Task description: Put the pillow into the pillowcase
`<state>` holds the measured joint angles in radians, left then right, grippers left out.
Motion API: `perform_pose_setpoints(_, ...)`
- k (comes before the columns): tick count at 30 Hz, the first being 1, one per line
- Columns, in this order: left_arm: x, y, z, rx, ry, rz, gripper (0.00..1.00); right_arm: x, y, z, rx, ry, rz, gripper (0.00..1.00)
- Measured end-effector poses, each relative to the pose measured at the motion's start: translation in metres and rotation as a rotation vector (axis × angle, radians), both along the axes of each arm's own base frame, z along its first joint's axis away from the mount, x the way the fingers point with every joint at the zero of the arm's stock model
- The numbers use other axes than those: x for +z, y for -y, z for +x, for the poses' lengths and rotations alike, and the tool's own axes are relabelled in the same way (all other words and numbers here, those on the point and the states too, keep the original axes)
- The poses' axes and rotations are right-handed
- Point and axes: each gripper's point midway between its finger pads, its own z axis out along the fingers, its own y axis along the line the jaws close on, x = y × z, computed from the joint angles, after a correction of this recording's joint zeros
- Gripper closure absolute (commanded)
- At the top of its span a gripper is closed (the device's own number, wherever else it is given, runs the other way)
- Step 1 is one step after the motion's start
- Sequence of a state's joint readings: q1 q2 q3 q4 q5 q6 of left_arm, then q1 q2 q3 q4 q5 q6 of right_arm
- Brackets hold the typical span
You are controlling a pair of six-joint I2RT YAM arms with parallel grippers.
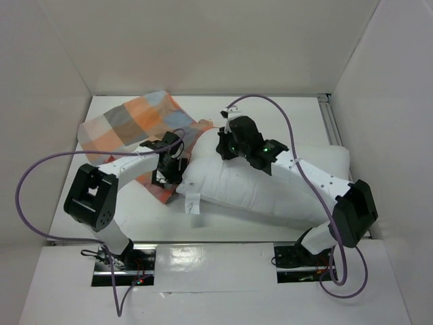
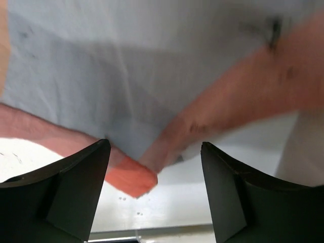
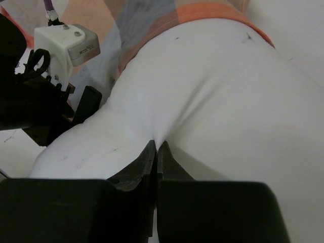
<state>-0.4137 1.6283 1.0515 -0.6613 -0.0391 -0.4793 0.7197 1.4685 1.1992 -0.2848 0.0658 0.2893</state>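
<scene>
The left pincer (image 2: 154, 148) stands wide and holds nothing, its jaws either side of the loose edge of the pillowcase (image 2: 126, 76), which lies just below them; the right pincer (image 3: 156, 150) is pressed tight together, and the puckers running to its tips suggest it pinches a fold of the pillow (image 3: 217, 101). The pillow lies across the middle and right of the table (image 1: 270, 112); its left end meets the pillowcase mouth, where the orange edge laps over only its far corner; the rest of the pillowcase lies flat at the far left. The step in hand looks like taking hold of the mouth; to do it well, the left pincer should close on one layer of the edge only, near the pillow's corner, then draw it over the pillow while the right one holds firm and pushes in; catching both layers would seal the opening; a shallow bite on such thin cloth may slip.
</scene>
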Motion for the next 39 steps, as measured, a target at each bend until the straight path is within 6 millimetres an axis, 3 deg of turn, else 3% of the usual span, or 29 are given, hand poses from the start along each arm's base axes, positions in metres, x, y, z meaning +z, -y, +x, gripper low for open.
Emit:
perform_pose_setpoints(7,-0.003,0.001,0.022,0.030,0.040,0.073,0.40,0.008,0.011,0.001,-0.005,0.002,0.029,1.00)
perform_pose_setpoints(11,-0.003,-0.001,0.023,0.054,0.045,0.088,0.83,0.010,0.014,0.003,-0.008,0.003,0.037,1.00)
perform_pose_setpoints(12,-0.003,-0.002,0.022,0.056,0.042,0.094,1.00,0.010,0.014,0.003,-0.007,0.002,0.038,1.00)
perform_pose_setpoints(15,0.004,-0.005,0.019,0.053,0.028,0.113,1.00,0.010,0.014,0.003,-0.004,0.000,0.039,1.00)
perform_pose_setpoints(17,0.018,-0.006,0.019,0.054,0.038,0.114,1.00,0.009,0.013,0.004,-0.002,-0.005,0.038,1.00)
perform_pose_setpoints(25,0.131,0.000,0.019,0.062,0.248,-0.073,1.00,0.006,-0.004,0.028,-0.030,-0.014,0.012,1.00)
perform_pose_setpoints(28,0.158,0.005,0.014,0.049,0.298,-0.158,1.00,0.007,-0.022,0.041,-0.039,-0.014,0.008,1.00)
perform_pose_setpoints(33,0.165,0.011,-0.002,-0.004,0.277,-0.221,1.00,0.002,-0.042,0.054,-0.078,-0.028,0.016,1.00)
perform_pose_setpoints(39,0.155,0.008,-0.017,-0.033,0.231,-0.219,1.00,0.020,-0.045,0.069,-0.136,-0.021,0.033,1.00)
